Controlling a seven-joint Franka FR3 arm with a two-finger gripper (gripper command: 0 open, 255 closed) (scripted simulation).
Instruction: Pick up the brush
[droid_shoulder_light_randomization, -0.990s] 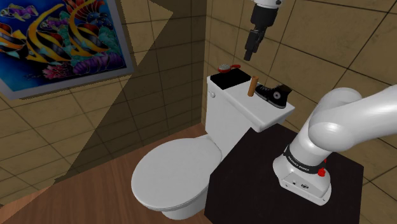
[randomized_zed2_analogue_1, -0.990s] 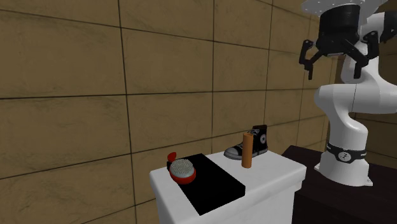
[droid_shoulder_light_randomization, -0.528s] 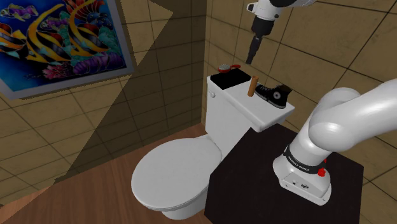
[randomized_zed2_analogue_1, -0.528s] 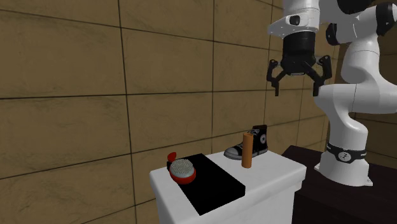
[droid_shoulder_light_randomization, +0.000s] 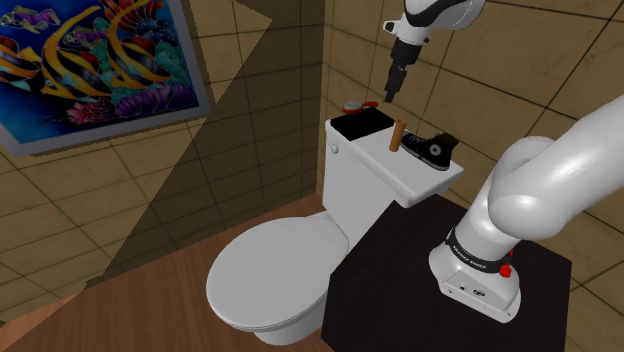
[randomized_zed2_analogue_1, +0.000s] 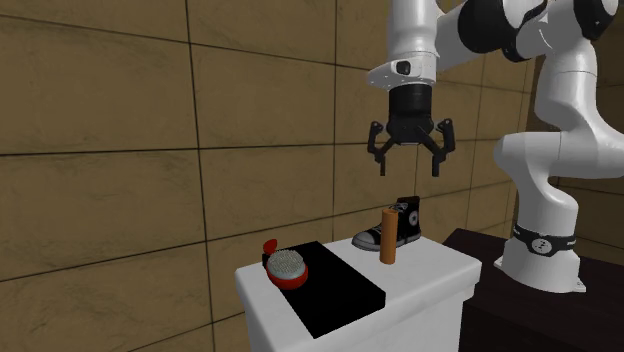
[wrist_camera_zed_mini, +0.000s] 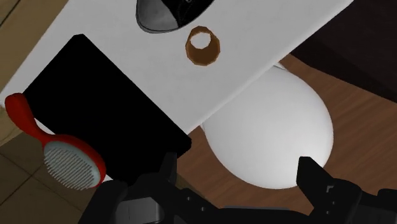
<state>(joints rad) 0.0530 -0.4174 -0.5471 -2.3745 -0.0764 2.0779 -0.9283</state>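
Observation:
The brush has a red body with a short red handle and a round grey bristle face turned upward. It lies on a black mat at the wall end of the white toilet tank lid. In the shoulder view the brush shows at the mat's far edge. My gripper hangs open and empty well above the lid, over the brown tube, to the brush's right in the second exterior view. In the wrist view the brush lies off to one side of my open gripper, not between the fingers.
A black high-top sneaker stands beside the brown tube on the lid. The closed white toilet seat is below. Tiled walls stand close behind the tank, and a fish picture hangs on one. My base sits on a black stand.
The hand has swung toward the second exterior view's left and come down, from beside the arm to above the tank lid. The fingers have stayed open; nothing on the lid moved.

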